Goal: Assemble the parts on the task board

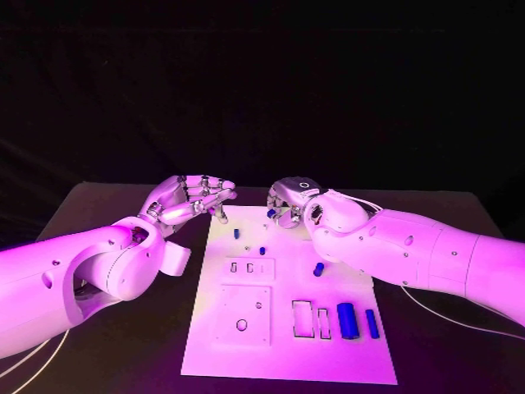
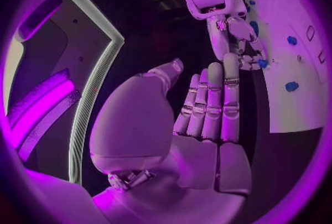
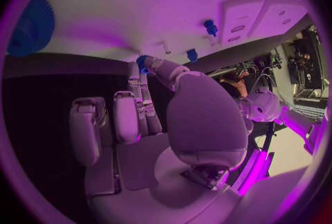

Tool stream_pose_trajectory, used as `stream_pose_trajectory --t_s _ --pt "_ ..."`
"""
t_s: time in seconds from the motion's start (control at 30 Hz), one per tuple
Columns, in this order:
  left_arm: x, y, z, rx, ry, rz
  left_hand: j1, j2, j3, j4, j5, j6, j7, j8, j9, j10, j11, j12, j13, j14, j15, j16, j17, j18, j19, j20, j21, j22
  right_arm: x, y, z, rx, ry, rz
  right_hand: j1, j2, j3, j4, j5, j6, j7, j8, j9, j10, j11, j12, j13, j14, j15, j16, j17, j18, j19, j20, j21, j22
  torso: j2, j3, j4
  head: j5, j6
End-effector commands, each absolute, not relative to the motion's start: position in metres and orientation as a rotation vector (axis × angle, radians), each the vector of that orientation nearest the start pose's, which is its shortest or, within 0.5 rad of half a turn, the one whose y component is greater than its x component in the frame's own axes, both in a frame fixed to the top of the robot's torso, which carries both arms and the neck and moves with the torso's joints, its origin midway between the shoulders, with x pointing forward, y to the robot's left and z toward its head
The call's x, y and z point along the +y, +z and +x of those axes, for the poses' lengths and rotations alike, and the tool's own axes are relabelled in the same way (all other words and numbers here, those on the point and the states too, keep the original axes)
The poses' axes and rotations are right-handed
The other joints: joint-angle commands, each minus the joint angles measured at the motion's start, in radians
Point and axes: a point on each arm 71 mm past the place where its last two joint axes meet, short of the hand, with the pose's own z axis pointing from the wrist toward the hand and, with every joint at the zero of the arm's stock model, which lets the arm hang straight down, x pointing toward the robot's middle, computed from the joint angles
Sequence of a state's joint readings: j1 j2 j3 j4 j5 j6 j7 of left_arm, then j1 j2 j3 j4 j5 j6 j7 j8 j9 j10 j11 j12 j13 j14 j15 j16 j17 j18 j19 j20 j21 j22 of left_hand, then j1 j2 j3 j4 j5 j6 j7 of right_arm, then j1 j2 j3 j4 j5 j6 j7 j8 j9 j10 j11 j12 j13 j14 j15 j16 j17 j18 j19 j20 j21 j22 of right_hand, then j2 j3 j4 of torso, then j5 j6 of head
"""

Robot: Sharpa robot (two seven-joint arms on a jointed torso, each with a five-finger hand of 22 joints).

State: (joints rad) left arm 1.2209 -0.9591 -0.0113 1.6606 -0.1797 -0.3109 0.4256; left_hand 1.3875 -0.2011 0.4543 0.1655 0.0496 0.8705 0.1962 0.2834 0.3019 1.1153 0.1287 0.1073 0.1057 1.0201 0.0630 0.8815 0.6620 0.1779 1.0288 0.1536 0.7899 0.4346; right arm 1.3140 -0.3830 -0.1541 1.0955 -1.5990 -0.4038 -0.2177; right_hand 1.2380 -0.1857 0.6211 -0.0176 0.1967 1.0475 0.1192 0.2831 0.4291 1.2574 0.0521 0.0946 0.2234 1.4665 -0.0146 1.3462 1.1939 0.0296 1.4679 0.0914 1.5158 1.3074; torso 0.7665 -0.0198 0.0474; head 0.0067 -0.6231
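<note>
A black table sits under dark surroundings, with the white board (image 1: 289, 304) lying lengthwise in the middle and small blue pieces scattered on it, two cylinders (image 1: 347, 319) near its close end. The right hand (image 1: 296, 199) hovers over the board's far edge, pinching a small blue piece (image 3: 143, 62) at its fingertips, about to let go of it there. The left hand (image 1: 192, 199) waits just beside the board's far left corner, fingers apart and holding nothing, probably kept clear for now.
</note>
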Motion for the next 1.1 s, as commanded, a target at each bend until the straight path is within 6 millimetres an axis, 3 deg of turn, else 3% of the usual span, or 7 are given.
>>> stream_pose_trajectory --t_s 0.03,0.2,0.27,0.33,0.4,0.83,1.1 --pt "0.220 -0.140 0.468 1.395 -1.599 -0.861 0.006 0.006 0.006 0.001 0.000 -0.005 0.001 -0.003 0.001 -0.006 0.004 -0.007 0.001 -0.003 -0.002 -0.004 -0.001 0.003 -0.007 -0.002 0.004 0.001 -0.082 -0.172 0.554 1.511 0.475 -0.333 -0.007 -0.003 0.001 0.007 -0.006 -0.008 0.002 0.001 0.038 -0.002 0.005 -0.004 0.001 0.039 -0.005 0.001 -0.001 -0.004 0.041 -0.004 -0.005 0.153 0.001 0.0000 -0.0007 0.000 0.001" --pt "0.220 -0.140 0.468 1.396 -1.599 -0.864 0.007 0.007 0.007 0.000 0.000 -0.005 0.001 -0.003 0.001 -0.007 0.004 -0.007 0.001 -0.003 -0.002 -0.004 -0.002 0.003 -0.008 -0.002 0.005 0.002 -0.082 -0.171 0.555 1.500 0.480 -0.320 -0.016 -0.012 0.001 0.014 -0.013 -0.022 0.007 -0.009 0.040 -0.009 0.009 -0.010 0.003 0.033 -0.002 -0.012 -0.023 0.000 0.028 -0.002 -0.018 0.131 0.001 -0.0010 -0.0003 -0.002 0.002" --pt "0.220 -0.140 0.468 1.396 -1.599 -0.865 0.007 0.007 0.007 0.000 0.000 -0.005 0.001 -0.003 0.001 -0.007 0.004 -0.007 0.001 -0.003 -0.002 -0.004 -0.002 0.003 -0.008 -0.002 0.005 0.002 -0.081 -0.171 0.556 1.496 0.483 -0.314 -0.026 -0.031 0.003 0.024 -0.057 -0.077 0.028 -0.047 0.030 -0.046 0.025 -0.030 -0.001 0.018 0.011 -0.046 -0.072 0.009 0.004 0.006 -0.042 0.091 0.001 -0.0015 -0.0003 -0.002 0.003" --pt "0.220 -0.140 0.468 1.396 -1.599 -0.865 0.007 0.007 0.007 0.000 0.000 -0.005 0.001 -0.003 0.001 -0.007 0.004 -0.007 0.001 -0.003 -0.002 -0.004 -0.002 0.003 -0.008 -0.002 0.005 0.002 -0.081 -0.171 0.557 1.493 0.485 -0.311 -0.028 -0.048 0.007 0.029 -0.063 -0.121 0.045 -0.080 0.022 -0.092 0.043 -0.034 -0.011 0.008 0.024 -0.069 -0.105 0.021 -0.026 0.019 -0.075 0.040 0.001 -0.0016 0.0004 -0.002 0.003" --pt "0.220 -0.140 0.468 1.396 -1.599 -0.865 0.008 0.007 0.008 -0.001 0.000 -0.006 0.002 -0.003 0.001 -0.007 0.004 -0.007 0.001 -0.003 -0.002 -0.005 -0.002 0.003 -0.009 -0.002 0.007 0.003 -0.081 -0.171 0.557 1.494 0.484 -0.309 -0.024 -0.058 0.003 0.031 -0.069 -0.153 0.046 -0.105 0.015 -0.137 0.049 -0.033 -0.023 -0.002 0.030 -0.094 -0.141 0.032 -0.055 0.028 -0.109 -0.010 0.002 -0.0017 0.0012 -0.003 0.003" --pt "0.221 -0.140 0.469 1.397 -1.598 -0.866 0.008 0.007 0.009 -0.001 0.000 -0.006 0.002 -0.004 0.001 -0.007 0.005 -0.007 0.001 -0.003 -0.002 -0.005 -0.002 0.003 -0.010 -0.002 0.008 0.004 -0.083 -0.170 0.557 1.487 0.491 -0.303 -0.021 -0.057 -0.001 0.034 -0.074 -0.163 0.044 -0.113 0.014 -0.145 0.047 -0.030 -0.026 -0.002 0.029 -0.097 -0.146 0.034 -0.058 0.028 -0.115 -0.017 0.000 -0.0010 -0.0008 0.002 0.000" --pt "0.226 -0.140 0.470 1.390 -1.590 -0.870 0.007 0.005 0.009 -0.002 0.000 -0.006 0.002 -0.004 0.002 -0.007 0.005 -0.008 0.001 -0.003 -0.001 -0.005 -0.003 0.003 -0.012 -0.002 0.010 0.005 -0.124 -0.163 0.542 1.491 0.546 -0.221 -0.020 -0.071 -0.014 0.042 -0.075 -0.152 0.041 -0.116 0.018 -0.073 0.037 0.004 -0.012 0.013 0.022 -0.068 -0.108 0.025 -0.031 0.022 -0.094 0.022 -0.004 -0.0005 -0.0077 0.000 0.009"
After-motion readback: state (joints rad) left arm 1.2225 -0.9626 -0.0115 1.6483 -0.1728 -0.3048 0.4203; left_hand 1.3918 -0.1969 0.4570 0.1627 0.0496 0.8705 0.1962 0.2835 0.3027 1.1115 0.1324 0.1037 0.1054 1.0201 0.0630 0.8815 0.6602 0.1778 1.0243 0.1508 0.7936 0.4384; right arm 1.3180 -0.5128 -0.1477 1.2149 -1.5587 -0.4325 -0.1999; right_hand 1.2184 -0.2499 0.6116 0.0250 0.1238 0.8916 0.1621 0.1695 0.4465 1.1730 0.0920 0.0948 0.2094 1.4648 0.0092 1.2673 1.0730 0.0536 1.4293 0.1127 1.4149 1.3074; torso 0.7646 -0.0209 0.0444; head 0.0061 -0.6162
